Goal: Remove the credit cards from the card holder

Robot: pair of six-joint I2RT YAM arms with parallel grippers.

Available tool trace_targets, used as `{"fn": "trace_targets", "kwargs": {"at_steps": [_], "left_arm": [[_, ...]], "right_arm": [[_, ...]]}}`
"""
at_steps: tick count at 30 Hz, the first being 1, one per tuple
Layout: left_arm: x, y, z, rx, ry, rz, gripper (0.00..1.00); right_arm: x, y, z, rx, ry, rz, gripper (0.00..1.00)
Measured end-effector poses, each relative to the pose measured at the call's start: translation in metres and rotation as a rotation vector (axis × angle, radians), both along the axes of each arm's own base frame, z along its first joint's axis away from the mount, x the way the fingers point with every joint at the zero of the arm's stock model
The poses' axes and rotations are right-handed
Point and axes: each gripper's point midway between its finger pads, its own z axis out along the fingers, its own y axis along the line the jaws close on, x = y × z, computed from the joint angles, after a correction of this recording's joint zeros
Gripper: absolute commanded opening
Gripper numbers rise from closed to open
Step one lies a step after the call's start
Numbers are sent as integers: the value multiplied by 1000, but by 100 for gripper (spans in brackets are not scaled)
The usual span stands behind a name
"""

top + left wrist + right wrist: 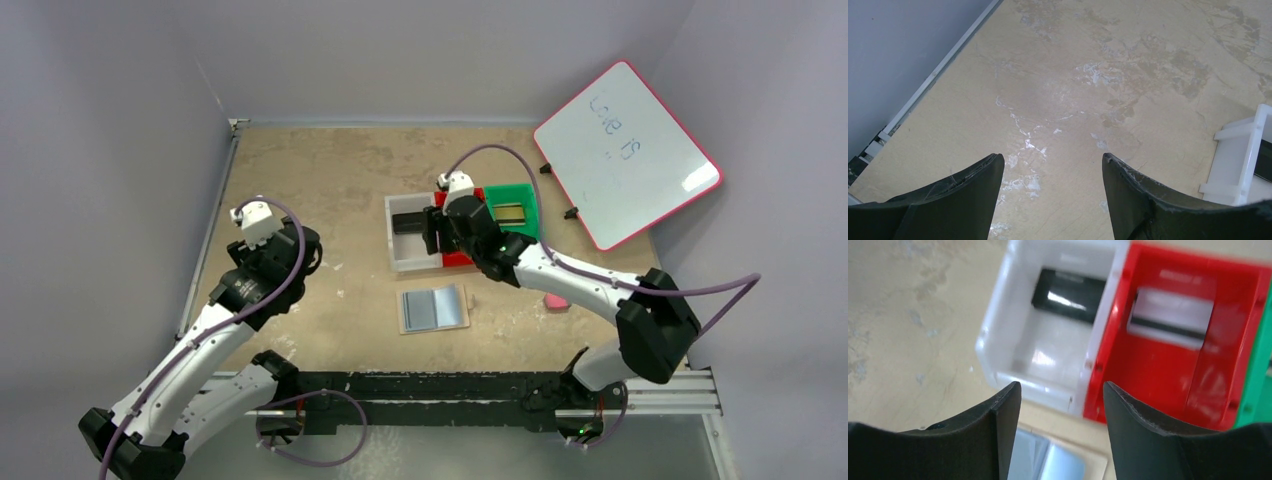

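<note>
Tan-rimmed and grey-blue inside, the small flat bifold card holder (435,308) lies spread open on the mottled beige tabletop (330,180), near the middle of the overhead view. At its 12 o'clock three small plastic bins stand side by side, touching. A white bin (410,262) holds the glossy black credit card (1070,287), a red bin (1148,375) holds the silvery-grey credit card (1170,317), and a green bin (530,225) holds the dull gold credit card (509,212).

The right gripper (1062,387) hangs over the wall shared by the white and red bins, its fingers spread wide with nothing between them. The left gripper (1053,160), off toward the holder's 9 to 10 o'clock, is just as wide and empty above bare table.

With three cards lying in bins, the step in hand looks like coming off the bins and checking the holder. Whether any card is left in its pockets I cannot tell, since the lining glares.

To do this well, the right arm should rise straight up before swinging toward 6 o'clock, so the fingertips clear the bin walls and drag nothing. If a card does show, the holder is light and will likely slide. The left gripper should therefore pin the 9 o'clock flap while the right pinches the exposed card edge and draws it along the pocket's mouth. The small pink-red block (556,300) at the holder's 3 o'clock sits well apart and needs no attention.
</note>
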Motion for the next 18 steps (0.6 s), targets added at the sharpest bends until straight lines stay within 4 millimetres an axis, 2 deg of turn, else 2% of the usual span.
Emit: {"fn": "trace_targets", "kwargs": {"at_steps": [3,6,10,13,18], "left_arm": [[0,0,1,-3,-2,-3,72],[-1,0,2,-8,-9,-3,72],[-1,0,3,-13,-15,-5,72],[-1,0,3,-14,-14,-6,72],[-2,0,3,-14,-14,-5,72]], "right_arm": [[-22,-11,-29,30,108,-48,62],[-42,-8,-44,62,176,-68,62],[-70,13,-47,91,211,-51,63],[-85,21,-51,82,225,-62,63],[-86,14,-56,66,233,-122,62]]}}
